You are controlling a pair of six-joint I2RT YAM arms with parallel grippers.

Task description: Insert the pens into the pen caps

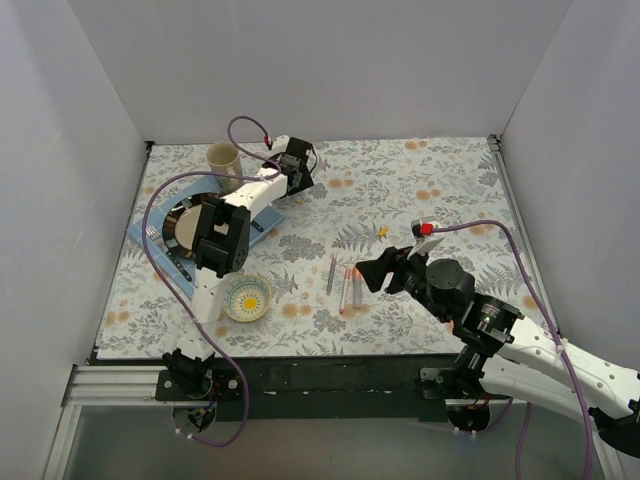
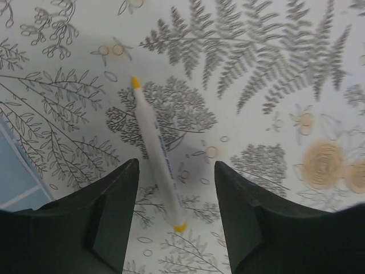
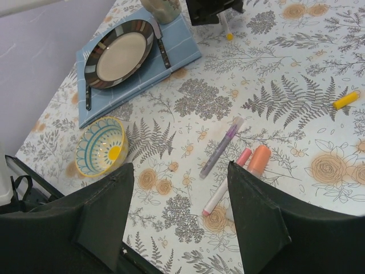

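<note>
Broadly, the fern-and-flower printed tablecloth [image 1: 420, 190] covers the whole table, with a blue rectangular placemat [image 3: 181, 57] and a dark-rimmed round plate [image 3: 120, 52] at its far left, and a small yellow-and-blue patterned bowl [image 3: 101, 145] nearer the bases. The left gripper [image 2: 177, 165] hangs low over the cloth just beside the mat, its black fingers [image 2: 114, 205] spread wide and holding nothing; the white-barrelled yellow pen [image 2: 158, 154] lies flat between them, touching neither. The right gripper [image 3: 178, 171] hovers above the middle of the cloth, likewise spread open and empty. Below it lie the purple pen [image 3: 219, 147], the pink pen [image 3: 225, 182] and the orange-ended pen [image 3: 258, 161], close together, the last two just beside each other. The tiny yellow cap [image 3: 346, 100] sits apart from them, farther out and to the right.
</note>
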